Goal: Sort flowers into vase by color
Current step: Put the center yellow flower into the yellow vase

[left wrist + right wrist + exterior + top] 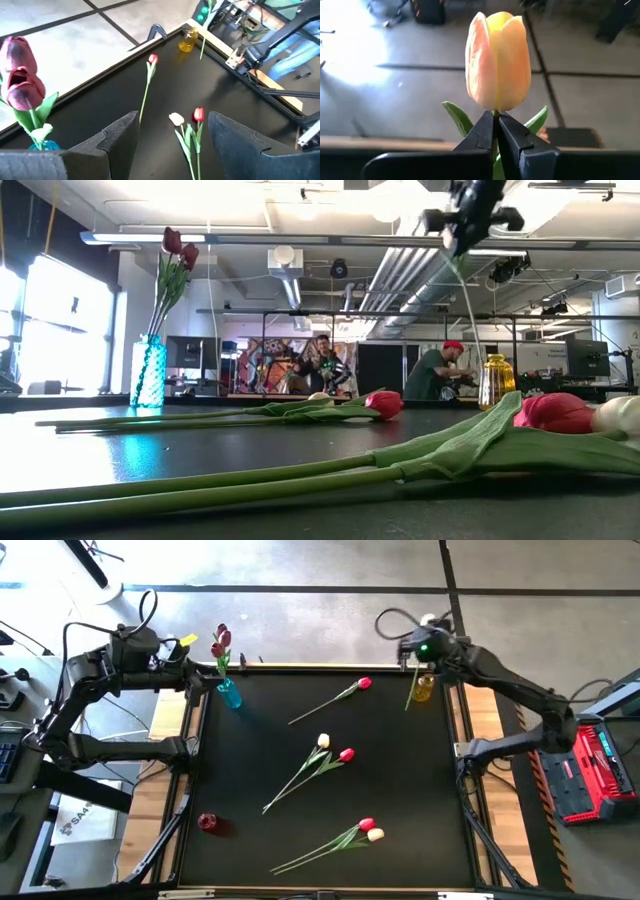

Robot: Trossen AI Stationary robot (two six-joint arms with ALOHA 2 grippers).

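My right gripper is shut on a cream-white tulip, high over the yellow vase at the table's far right corner. Its stem hangs down toward that vase. My left gripper is open and waits by the blue vase at the far left corner, which holds dark pink tulips. On the table lie a red tulip, a cream and red pair, and another red and cream pair. My right gripper pinches the cream tulip's stem right under the head, between its two fingertips. The head stands upright above the fingers. The stem hangs below, lifted clear of the table; whether its lower end is inside the yellow vase I cannot tell.
A small red vase stands near the table's left near edge. A red device sits off the table's right side. Beyond the far edge, people show in the room. Bare black tabletop lies between the flowers.
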